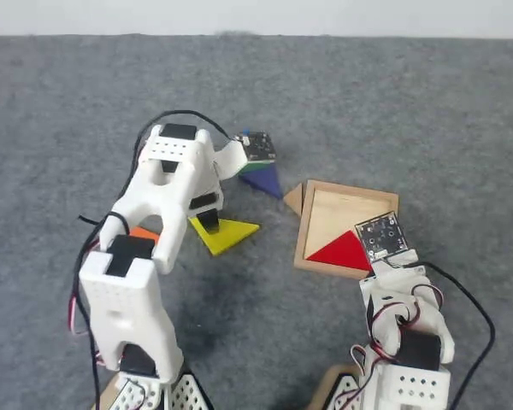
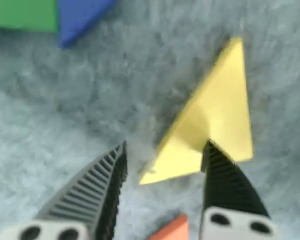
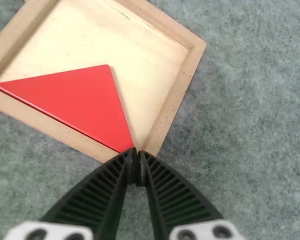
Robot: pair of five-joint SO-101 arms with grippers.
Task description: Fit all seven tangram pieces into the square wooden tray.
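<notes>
tray [image 3: 179, 92] mostly bare, red triangle [image 3: 77, 100] inside

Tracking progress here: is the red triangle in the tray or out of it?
In. The red triangle lies flat inside the wooden tray, with one edge along the rim.

6 tangram pieces can be counted in the high view, 1 of each colour:
- 1 red triangle [image 1: 342, 250], right of centre
- 1 yellow triangle [image 1: 225, 232], near the middle
- 1 blue triangle [image 1: 267, 184], just above centre
- 1 green piece [image 1: 255, 168], also just above centre
- 1 orange piece [image 1: 144, 232], at centre left and partly hidden under an arm
- 1 tan piece [image 1: 293, 198], beside the blue one

There is 1 square wooden tray [image 1: 302, 229]. 1 piece lies in it and 5 lie on the grey carpet [image 1: 427, 102].

2 white arms fill the lower half, the left arm [image 1: 167, 184] and the right arm [image 1: 406, 329]. Each has 1 gripper, so there are 2: the left gripper [image 2: 165, 147] and the right gripper [image 3: 137, 156]. Each gripper has 2 ribbed black fingers.
</notes>
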